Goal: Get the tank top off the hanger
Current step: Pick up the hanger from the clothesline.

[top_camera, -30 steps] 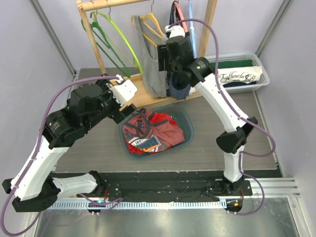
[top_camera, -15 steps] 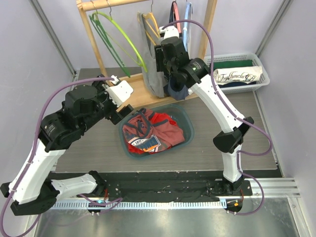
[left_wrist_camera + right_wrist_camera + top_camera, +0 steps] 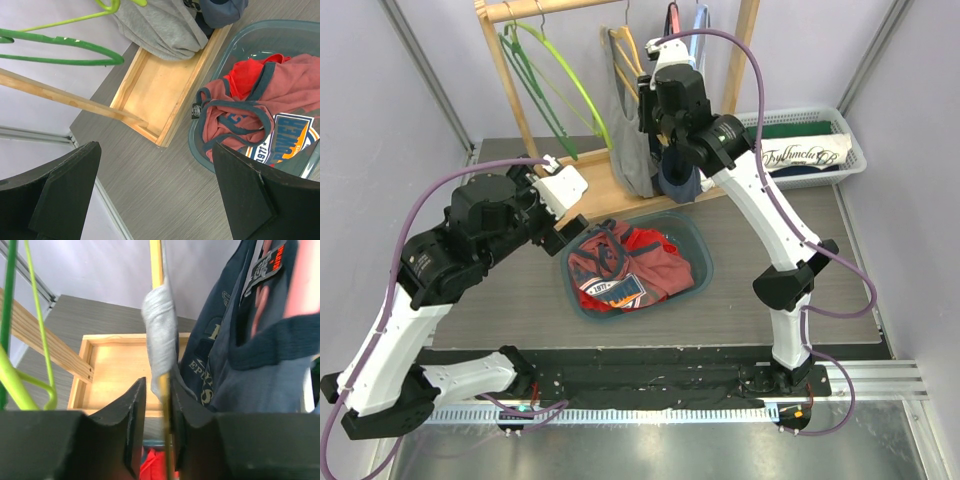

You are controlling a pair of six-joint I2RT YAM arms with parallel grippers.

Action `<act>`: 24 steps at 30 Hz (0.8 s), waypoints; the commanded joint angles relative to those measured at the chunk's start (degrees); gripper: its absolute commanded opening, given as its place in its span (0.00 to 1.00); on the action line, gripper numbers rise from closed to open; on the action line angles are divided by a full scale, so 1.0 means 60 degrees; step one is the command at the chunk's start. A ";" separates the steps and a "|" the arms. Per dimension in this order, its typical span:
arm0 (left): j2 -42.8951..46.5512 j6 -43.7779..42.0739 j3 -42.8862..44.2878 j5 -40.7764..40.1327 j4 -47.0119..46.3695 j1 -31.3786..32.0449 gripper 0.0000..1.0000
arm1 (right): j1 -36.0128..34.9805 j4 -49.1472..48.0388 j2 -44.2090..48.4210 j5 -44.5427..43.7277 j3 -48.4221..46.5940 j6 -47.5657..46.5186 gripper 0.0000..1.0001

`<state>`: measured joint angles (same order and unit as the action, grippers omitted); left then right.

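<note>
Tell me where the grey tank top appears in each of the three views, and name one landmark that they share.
Top external: the grey tank top hangs from the rack, upper centre.
Left wrist: the grey tank top is bunched at the top edge, centre.
Right wrist: the grey tank top shows as a strap in the centre, between the fingers of the right gripper.
Shared landmark: the wooden tray under the garment.
</note>
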<state>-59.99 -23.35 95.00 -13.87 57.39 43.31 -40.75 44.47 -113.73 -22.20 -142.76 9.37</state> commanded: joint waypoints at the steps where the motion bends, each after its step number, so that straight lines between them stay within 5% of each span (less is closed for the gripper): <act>1: 0.0095 0.0142 0.0045 0.0216 -0.0101 -0.0070 0.98 | 0.0068 -0.0541 0.0074 0.0111 -0.0523 0.0021 0.22; 6: 0.0139 0.0157 0.0016 0.0246 -0.0087 -0.0099 0.98 | 0.0083 -0.0965 0.0030 0.0037 -0.0524 -0.0110 0.01; 13: 0.0169 0.0172 -0.0028 0.0261 -0.0057 -0.0143 0.98 | 0.0069 -0.2532 0.0469 0.0096 0.0399 -0.0564 0.01; 24: 0.0242 0.0128 -0.0160 0.0217 -0.0072 -0.0187 0.97 | -0.0810 -0.5901 0.1128 -0.1763 0.1936 -0.2908 0.01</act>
<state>-59.42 -22.92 94.52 -12.86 57.71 42.61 -44.07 25.96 -112.42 -28.16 -132.42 -1.65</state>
